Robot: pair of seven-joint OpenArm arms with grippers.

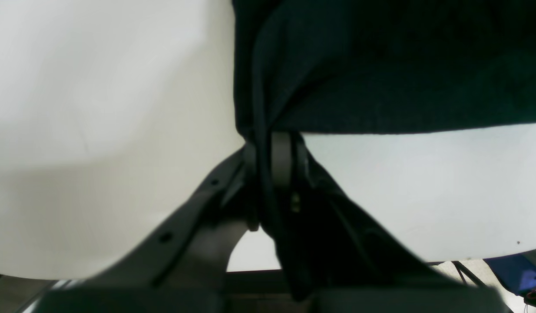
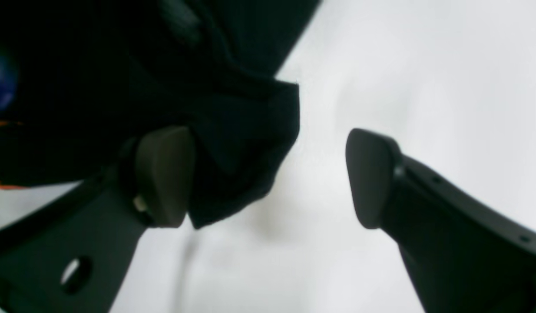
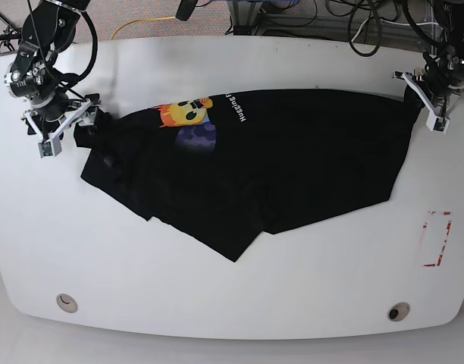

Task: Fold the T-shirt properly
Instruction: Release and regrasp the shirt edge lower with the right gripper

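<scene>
Black T-shirt (image 1: 381,65) cloth sat pinched in our closed left gripper (image 1: 276,161); only the right wrist view showed our right gripper (image 2: 268,178) gaping beside it.

T-shirt (image 3: 285,163), black: one line of small white text at the upper edge of the front print (image 3: 188,114), just right of the yellow-orange face; letters run sideways in the base view and are too small to read with certainty. Table (image 3: 217,288), white: red rectangular outline mark (image 3: 437,239) near its right edge, no characters legible inside it. Wrist views: no lettering, label, brand or number readable on cloth or table.
</scene>
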